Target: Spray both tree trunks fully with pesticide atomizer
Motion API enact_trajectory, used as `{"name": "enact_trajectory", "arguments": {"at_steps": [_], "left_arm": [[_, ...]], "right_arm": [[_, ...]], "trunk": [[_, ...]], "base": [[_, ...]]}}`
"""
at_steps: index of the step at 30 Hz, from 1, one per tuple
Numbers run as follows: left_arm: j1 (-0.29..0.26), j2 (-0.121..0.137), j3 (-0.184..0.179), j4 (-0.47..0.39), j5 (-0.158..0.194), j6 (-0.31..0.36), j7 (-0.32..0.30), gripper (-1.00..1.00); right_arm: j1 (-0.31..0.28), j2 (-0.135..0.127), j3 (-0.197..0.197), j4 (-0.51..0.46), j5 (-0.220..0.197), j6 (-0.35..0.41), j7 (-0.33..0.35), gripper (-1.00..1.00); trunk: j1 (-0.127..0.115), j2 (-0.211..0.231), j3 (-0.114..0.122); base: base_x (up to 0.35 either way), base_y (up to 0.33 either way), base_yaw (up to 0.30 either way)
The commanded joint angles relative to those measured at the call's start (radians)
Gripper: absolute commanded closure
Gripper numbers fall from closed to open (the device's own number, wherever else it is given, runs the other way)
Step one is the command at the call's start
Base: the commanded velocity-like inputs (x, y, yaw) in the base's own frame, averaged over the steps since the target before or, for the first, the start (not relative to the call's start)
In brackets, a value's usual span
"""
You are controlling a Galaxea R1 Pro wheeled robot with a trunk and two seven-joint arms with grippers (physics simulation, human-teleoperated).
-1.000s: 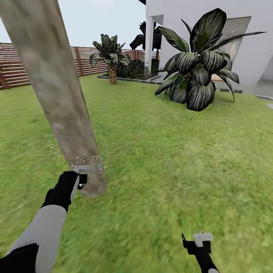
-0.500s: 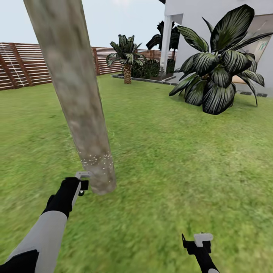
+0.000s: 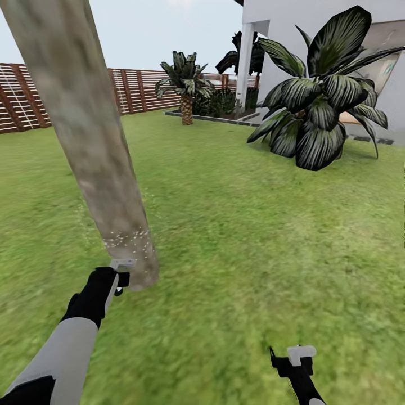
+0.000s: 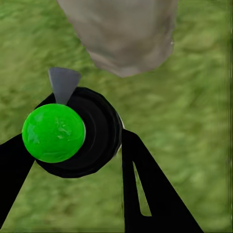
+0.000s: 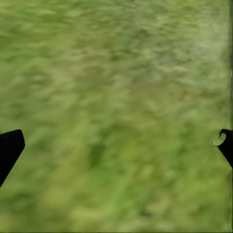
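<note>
One thick, mottled grey-brown tree trunk [image 3: 95,152] leans up from the grass in the head view, with white specks [image 3: 128,236] scattered just above its base. My left gripper [image 3: 116,277] sits close against that base and is shut on the pesticide atomizer [image 4: 90,131], a black round body with a bright green ball [image 4: 53,132] and a grey nozzle [image 4: 63,82]. The nozzle points toward the trunk's foot [image 4: 126,34]. My right gripper [image 3: 295,360] hangs low over bare grass, its black fingers [image 5: 10,145] spread wide with nothing between them.
A broad striped-leaf plant [image 3: 315,107] stands at the right in front of the white house [image 3: 275,34]. A small palm [image 3: 184,84] and a brown slat fence [image 3: 34,95] line the far side. Green lawn [image 3: 242,225] stretches between them.
The head view has swung, so the trunk now sits further left than half a second ago. My left gripper stays at the trunk's base with the atomizer. The right arm has not moved.
</note>
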Motion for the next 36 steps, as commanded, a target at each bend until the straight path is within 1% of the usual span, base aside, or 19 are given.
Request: {"name": "enact_trajectory", "arguments": {"at_steps": [1, 4, 10, 14, 15, 18, 20, 23, 26, 27, 28, 30, 31, 32, 33, 34, 35, 36], "left_arm": [[0.000, 0.000, 0.000, -0.001, 0.002, 0.005, 0.003, 1.00], [-0.001, -0.001, 0.001, -0.001, 0.002, 0.005, 0.003, 1.00], [0.001, 0.014, 0.004, -0.001, 0.002, 0.005, 0.003, 1.00], [0.003, 0.015, 0.005, -0.001, 0.003, 0.006, 0.003, 1.00], [0.017, 0.016, 0.007, -0.003, 0.004, 0.005, 0.003, 1.00], [0.033, 0.026, 0.021, -0.004, 0.005, 0.005, 0.004, 1.00], [0.037, 0.040, 0.033, -0.002, 0.005, 0.003, 0.004, 1.00], [0.052, 0.047, 0.036, -0.001, 0.005, -0.003, 0.005, 1.00], [0.085, 0.051, 0.037, -0.002, 0.006, -0.013, -0.001, 1.00], [0.106, 0.054, 0.036, -0.007, 0.008, -0.016, -0.006, 1.00], [0.126, 0.056, 0.033, -0.009, 0.009, -0.034, -0.009, 1.00], [0.163, 0.060, 0.029, -0.003, 0.007, -0.136, -0.019, 1.00], [0.200, 0.065, 0.024, -0.002, 0.001, -0.196, -0.064, 1.00], [0.225, 0.074, 0.021, -0.002, -0.007, -0.222, -0.115, 1.00], [0.245, 0.091, 0.011, -0.001, -0.020, -0.246, -0.176, 1.00], [0.263, 0.114, -0.018, 0.000, -0.043, -0.293, -0.255, 1.00], [0.280, 0.135, -0.045, 0.005, -0.067, -0.351, -0.335, 1.00], [0.290, 0.152, -0.063, 0.019, -0.087, -0.406, -0.413, 1.00]], "right_arm": [[-0.001, 0.000, -0.003, 0.001, 0.011, -0.002, -0.007, -1.00], [-0.001, 0.000, -0.003, 0.001, 0.011, -0.002, -0.007, -1.00], [-0.001, 0.000, -0.003, 0.001, 0.011, -0.002, -0.008, -1.00], [-0.001, 0.000, -0.003, 0.001, 0.011, -0.002, -0.008, -1.00], [-0.001, 0.000, -0.003, 0.001, 0.011, -0.002, -0.008, -1.00], [-0.001, 0.000, -0.003, 0.001, 0.011, -0.002, -0.008, -1.00], [-0.001, 0.000, -0.003, 0.001, 0.011, -0.002, -0.008, -1.00], [-0.001, 0.000, -0.003, 0.002, 0.011, -0.002, -0.008, -1.00], [-0.001, 0.000, -0.003, 0.001, 0.011, -0.002, -0.008, -1.00], [-0.001, 0.000, -0.003, 0.001, 0.011, -0.002, -0.008, -1.00], [-0.001, 0.000, -0.003, 0.001, 0.011, -0.002, -0.008, -1.00], [-0.001, 0.000, -0.003, 0.000, 0.011, -0.001, -0.007, -1.00], [-0.001, 0.000, -0.003, -0.002, 0.012, 0.000, -0.007, -1.00], [-0.001, 0.000, -0.003, -0.002, 0.013, 0.003, -0.006, -1.00], [-0.001, 0.000, -0.003, -0.003, 0.016, 0.007, -0.004, -1.00], [-0.001, 0.000, 0.001, -0.007, 0.030, 0.017, -0.002, -1.00], [-0.001, 0.000, 0.016, -0.022, 0.063, 0.038, 0.000, -1.00], [-0.001, 0.000, 0.040, -0.051, 0.112, 0.067, 0.009, -1.00]], "trunk": [[0.000, 0.000, -0.001], [0.000, 0.000, -0.001], [0.000, 0.000, -0.001], [0.000, 0.000, -0.001], [0.000, 0.000, -0.001], [0.000, 0.000, -0.001], [0.000, 0.000, -0.001], [0.000, 0.000, -0.001], [0.000, 0.000, -0.001], [0.000, 0.000, -0.001], [0.000, 0.000, -0.001], [0.000, 0.000, -0.001], [0.000, 0.000, -0.001], [0.000, 0.000, -0.001], [0.000, 0.000, -0.001], [0.000, 0.000, -0.001], [0.000, 0.000, -0.001], [0.000, 0.000, -0.001]], "base": [[0.028, -0.274, 0.000], [0.088, -0.274, 0.000], [0.180, -0.238, 0.001], [0.168, -0.225, 0.189], [-0.022, -0.257, 0.269], [-0.193, -0.196, 0.275], [-0.295, -0.079, 0.277], [-0.331, -0.014, 0.263], [-0.340, -0.002, 0.080], [-0.341, 0.000, 0.014], [-0.341, 0.000, 0.007], [-0.341, 0.000, 0.003], [-0.341, 0.000, 0.001], [-0.340, 0.000, 0.000], [-0.339, 0.000, 0.000], [-0.337, 0.000, 0.000], [-0.322, 0.000, 0.000], [-0.285, 0.000, 0.000]]}}
